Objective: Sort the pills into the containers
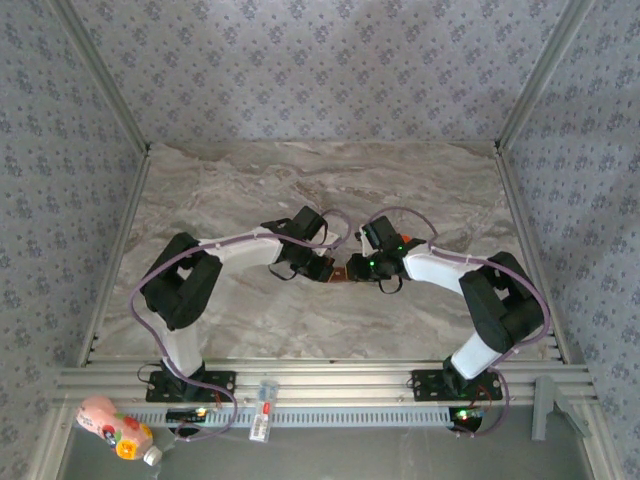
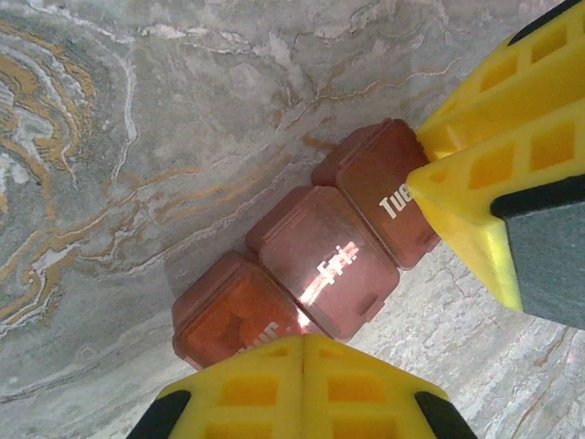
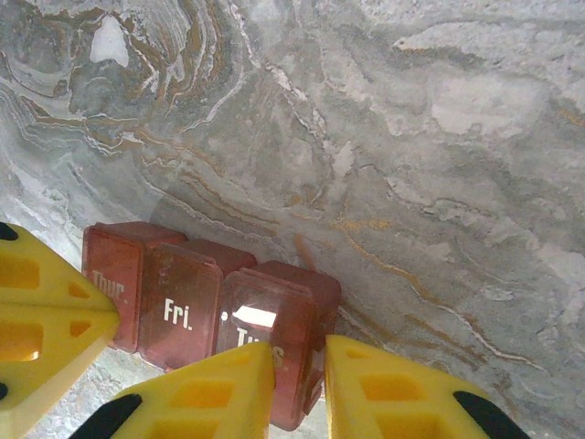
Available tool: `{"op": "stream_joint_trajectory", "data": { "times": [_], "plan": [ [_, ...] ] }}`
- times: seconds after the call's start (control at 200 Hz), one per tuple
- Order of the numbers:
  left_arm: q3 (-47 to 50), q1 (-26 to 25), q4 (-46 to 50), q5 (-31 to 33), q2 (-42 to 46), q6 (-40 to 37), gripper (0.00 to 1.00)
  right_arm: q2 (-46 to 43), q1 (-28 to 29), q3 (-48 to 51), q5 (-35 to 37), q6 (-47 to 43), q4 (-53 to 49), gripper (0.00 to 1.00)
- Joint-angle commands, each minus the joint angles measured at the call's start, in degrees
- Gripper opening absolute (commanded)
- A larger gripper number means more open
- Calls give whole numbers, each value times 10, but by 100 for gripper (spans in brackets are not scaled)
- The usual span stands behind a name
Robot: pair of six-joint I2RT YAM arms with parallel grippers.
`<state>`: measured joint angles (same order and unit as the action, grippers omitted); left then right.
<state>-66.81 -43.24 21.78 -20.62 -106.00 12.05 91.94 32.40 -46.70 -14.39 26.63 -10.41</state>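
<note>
Near centre of desk [image 1: 420, 190], slightly toward near edge: containers [image 2: 320, 265], three-cell strip, lying flat. Left gripper [image 2: 303, 340] closed on nothing, fingertips together, at the Thur end. Right gripper [image 3: 300, 352] clamped on the Tue end cell, its corner between the fingers.

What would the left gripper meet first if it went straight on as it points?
The near end of the red pill strip, just ahead of the shut left gripper; they may already touch, depth unclear.

Lidded reddish-brown containers [image 3: 196, 302] on marble table [image 3: 411, 137], Tues end between yellow right fingers [image 3: 219, 393].
</note>
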Motion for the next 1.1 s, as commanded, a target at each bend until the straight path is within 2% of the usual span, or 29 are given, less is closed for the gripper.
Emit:
{"op": "stream_joint_trajectory", "data": {
  "times": [0.0,0.43,0.58,0.655,0.705,0.814,0.834,0.869,0.879,0.949,1.094],
  "plan": [
    [9,-4,-2,6,-27,4,0,35,5,11,25,7,-38,23],
    [3,-2,-5,31,-4,-1,1,29,5,-1,22,3,-48,22],
    [-31,6,0,56,37,-6,19,16,4,-41,18,-9,-74,23],
    [-49,11,-5,76,64,-7,32,9,3,-73,10,-15,-90,24],
    [-59,16,-11,92,85,-7,42,2,2,-96,10,-17,-99,25],
    [-81,32,-27,123,131,-10,71,-13,-6,-160,3,-20,-121,28],
    [-86,35,-27,127,139,-12,77,-16,-8,-172,3,-22,-125,30],
    [-94,40,-28,138,154,-15,97,-21,-13,-194,4,-24,-134,34],
    [-96,41,-28,142,158,-16,99,-24,-15,-200,4,-24,-136,36],
    [-105,52,-33,174,189,-24,100,-39,-32,-251,4,-30,-159,48],
    [-80,87,-71,296,267,-47,100,-87,-94,-309,23,-46,-196,92]
  ]
}}
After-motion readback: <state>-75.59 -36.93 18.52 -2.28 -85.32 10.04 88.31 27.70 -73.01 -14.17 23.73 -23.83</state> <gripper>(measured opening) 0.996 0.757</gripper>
